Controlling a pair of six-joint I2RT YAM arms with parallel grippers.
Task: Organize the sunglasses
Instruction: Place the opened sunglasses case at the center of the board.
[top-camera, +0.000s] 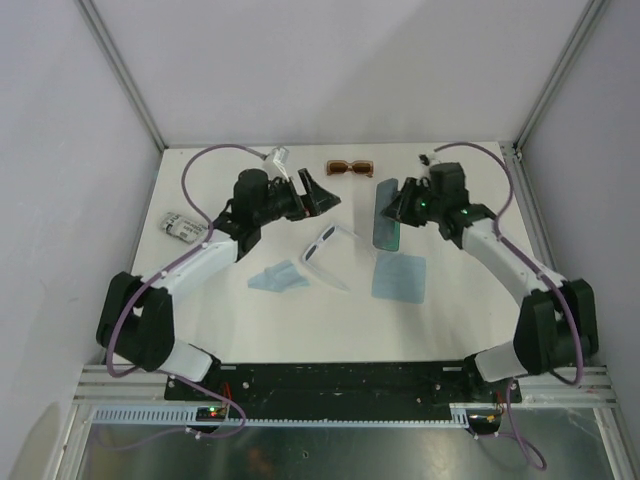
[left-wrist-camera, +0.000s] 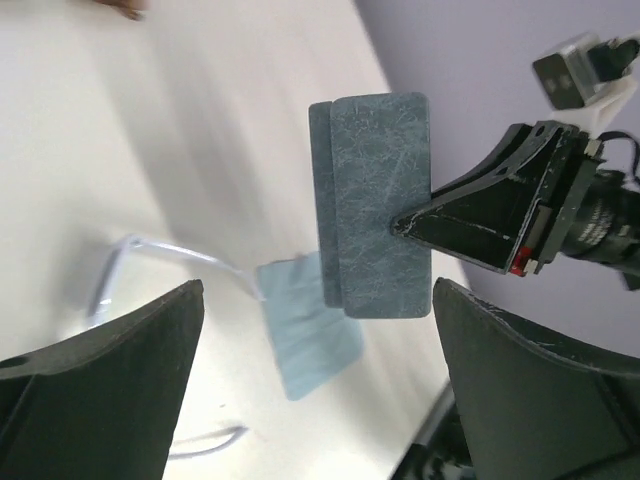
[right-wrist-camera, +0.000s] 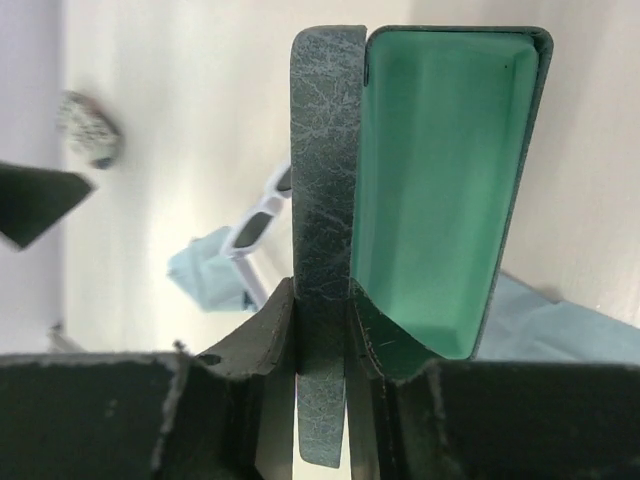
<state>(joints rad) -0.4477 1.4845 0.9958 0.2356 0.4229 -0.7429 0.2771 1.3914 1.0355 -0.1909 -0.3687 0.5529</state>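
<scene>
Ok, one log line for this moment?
left hand: open, empty | right hand: clamps open case lid | white sunglasses, brown sunglasses: on table

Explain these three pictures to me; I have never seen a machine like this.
Two robot arms are bolted at the near edge of a white table. The overhead view looks down on both; the other two views come from a camera on each wrist.

The right gripper has its fingers pinched on one wall of an open grey case with a green lining. The left gripper is spread wide and holds nothing.

On the table lie white sunglasses, brown sunglasses, two light blue cloths and a small grey object I cannot identify.
</scene>
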